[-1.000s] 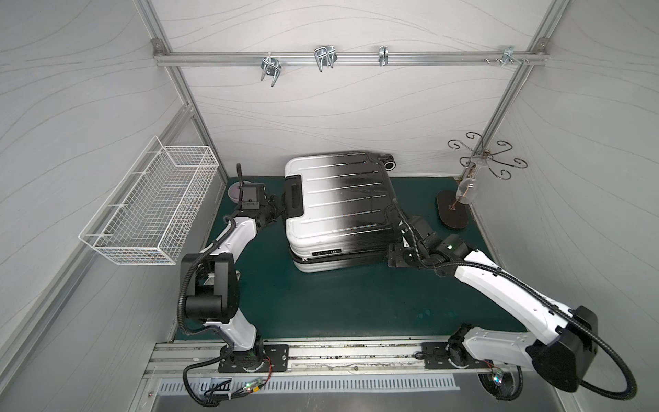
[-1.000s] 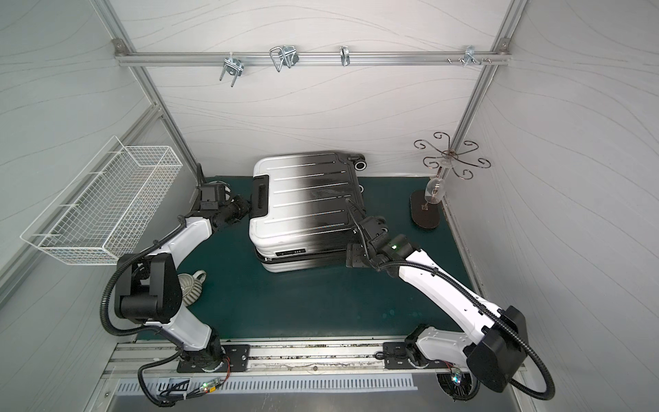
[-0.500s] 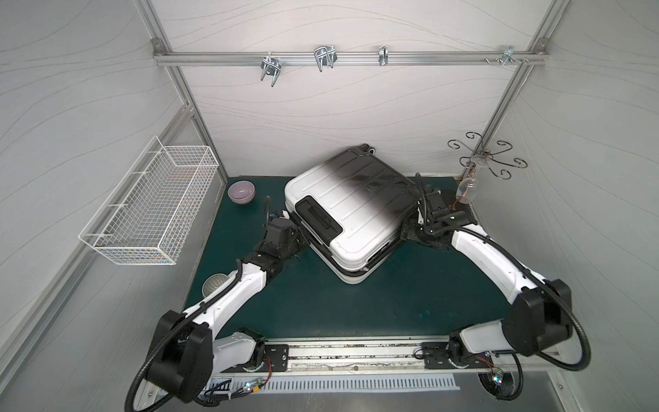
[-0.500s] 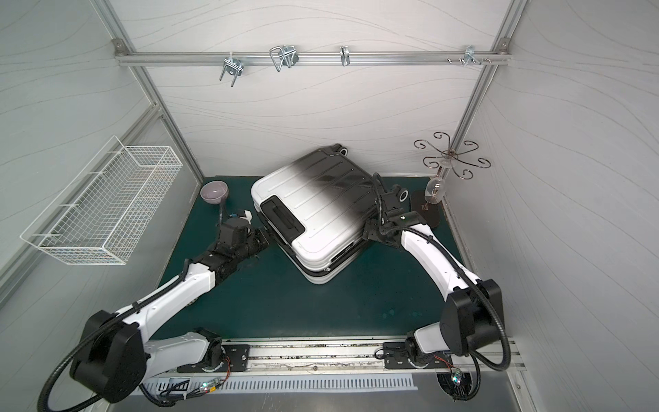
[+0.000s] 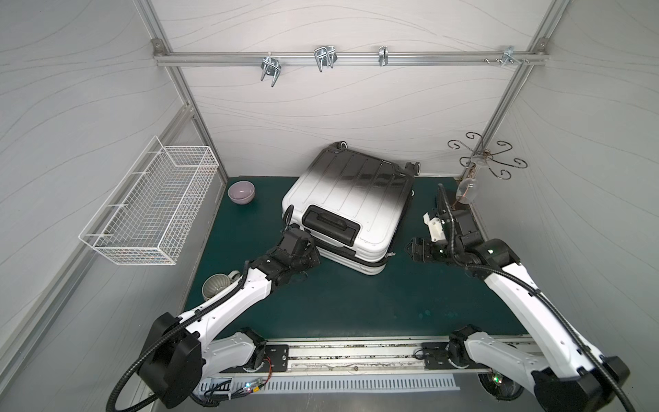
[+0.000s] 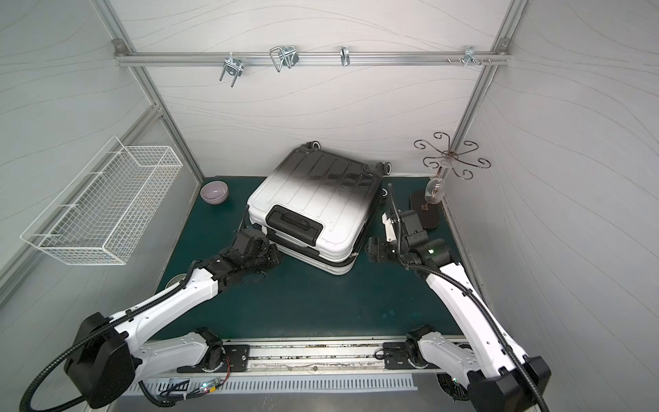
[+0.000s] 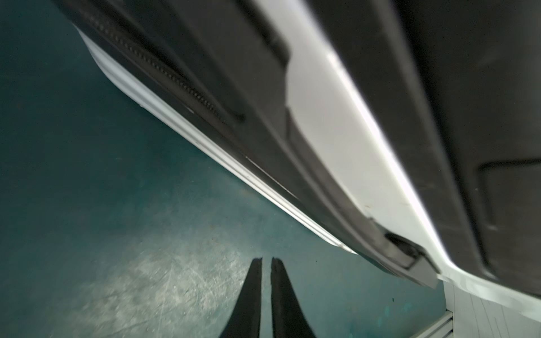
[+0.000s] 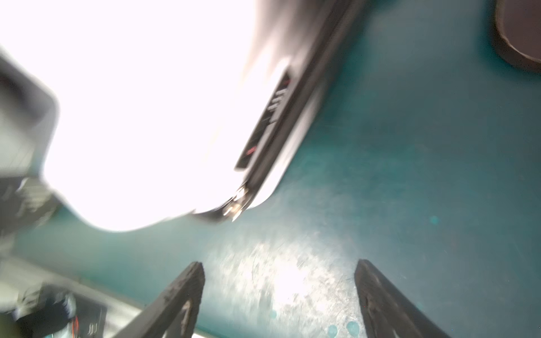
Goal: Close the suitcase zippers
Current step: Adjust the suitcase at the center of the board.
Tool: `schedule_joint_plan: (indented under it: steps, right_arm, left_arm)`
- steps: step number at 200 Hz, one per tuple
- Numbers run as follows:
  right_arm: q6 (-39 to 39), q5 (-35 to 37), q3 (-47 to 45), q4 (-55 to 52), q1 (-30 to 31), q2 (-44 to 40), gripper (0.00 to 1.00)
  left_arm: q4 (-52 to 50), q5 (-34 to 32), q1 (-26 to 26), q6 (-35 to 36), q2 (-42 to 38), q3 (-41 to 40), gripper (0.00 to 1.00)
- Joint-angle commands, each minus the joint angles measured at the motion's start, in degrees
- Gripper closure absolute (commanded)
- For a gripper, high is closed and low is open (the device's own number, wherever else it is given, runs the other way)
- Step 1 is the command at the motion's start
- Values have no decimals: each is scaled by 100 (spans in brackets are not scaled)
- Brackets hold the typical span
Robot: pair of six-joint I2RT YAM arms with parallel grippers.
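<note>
suitcase [image 5: 349, 199] at new angle, left fingers [image 7: 251, 298] now together, right fingers [image 8: 181, 298] wide, both empty

Evenly lit top views, blurred right wrist view, suitcase [image 8: 131, 102] overexposed

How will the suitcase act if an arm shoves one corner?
The suitcase lies flat on its broad shell on the mat, so it would likely slide or pivot, not tip. Its wheels stick out sideways at the far end, so rolling seems unlikely. The ribbed hard shell looks stiff and glossy; a push probably won't dent it but may skid off.
</note>
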Motion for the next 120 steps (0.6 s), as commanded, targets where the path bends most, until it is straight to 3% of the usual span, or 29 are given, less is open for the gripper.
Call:
schedule_joint_plan:
  steps: [1, 48, 66, 92, 120]
  right_arm:
    - [-549, -257, -329, -38, 382, 62, 19]
    - [-891, 79, -3, 542, 836, 1163, 20]
    - [-906, 106, 0, 889, 855, 1511, 23]
    - [-832, 226, -134, 1573, 854, 1800, 30]
    - [-601, 310, -533, 2492, 857, 1794, 41]
  left_arm:
    - [-376, -107, 15, 367, -207, 727, 100]
    - [-686, -236, 49, 648, -393, 788, 100]
    - [-895, -165, 387, 803, -519, 820, 100]
    - [-1182, 0, 990, 1144, -487, 1112, 87]
    - [-1344, 34, 1298, 1321, -362, 1283, 82]
